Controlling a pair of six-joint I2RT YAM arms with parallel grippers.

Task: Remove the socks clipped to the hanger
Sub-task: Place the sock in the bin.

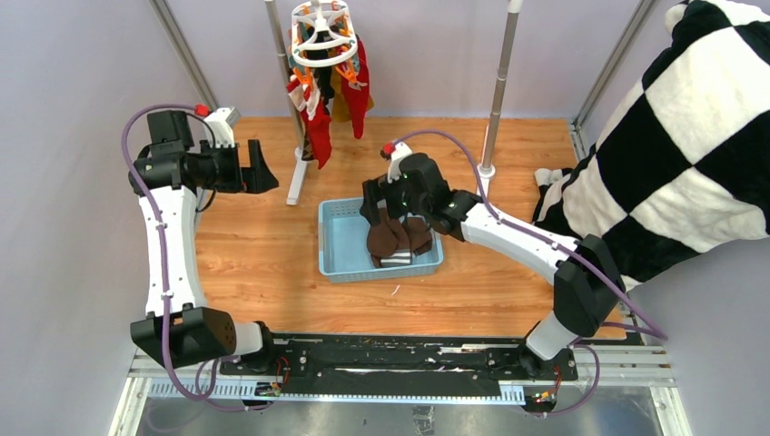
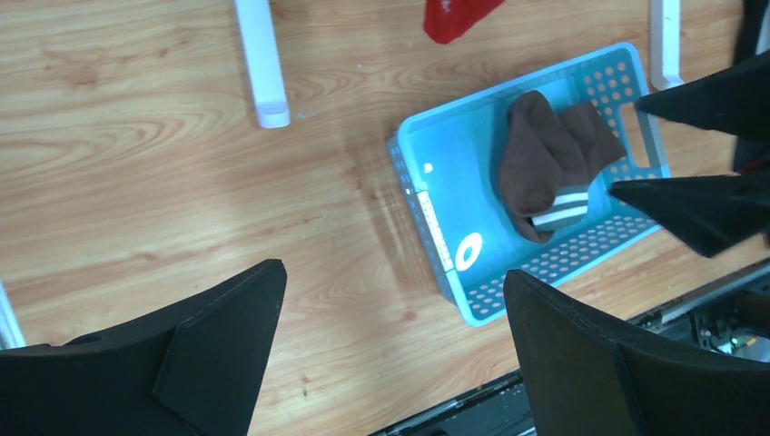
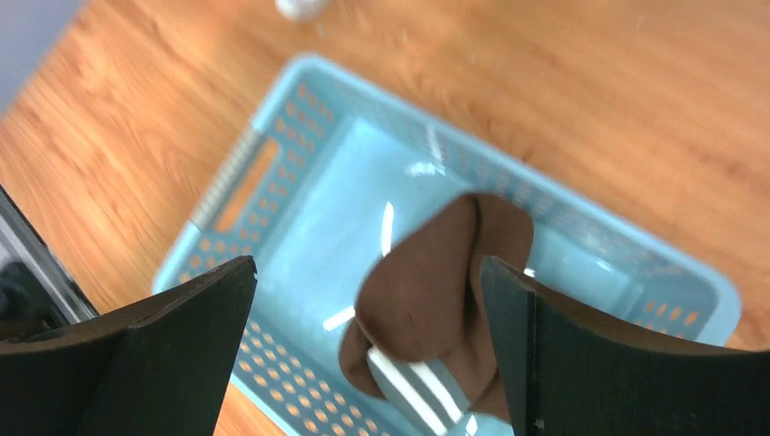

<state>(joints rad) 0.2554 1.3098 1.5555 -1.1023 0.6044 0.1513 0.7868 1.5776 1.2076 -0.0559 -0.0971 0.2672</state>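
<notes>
The white round hanger hangs at the back from a rail, with red socks and other socks still clipped under it. A red sock's toe shows at the top of the left wrist view. Brown socks with white stripes lie in the blue basket. My right gripper hovers just over them, open, gripping nothing. My left gripper is open and empty, left of the hanger, above bare wood.
The grey rail stand has posts behind the basket and a white foot on the wood. A big black-and-white checkered blanket fills the right side. Slanted frame poles stand at the back corners.
</notes>
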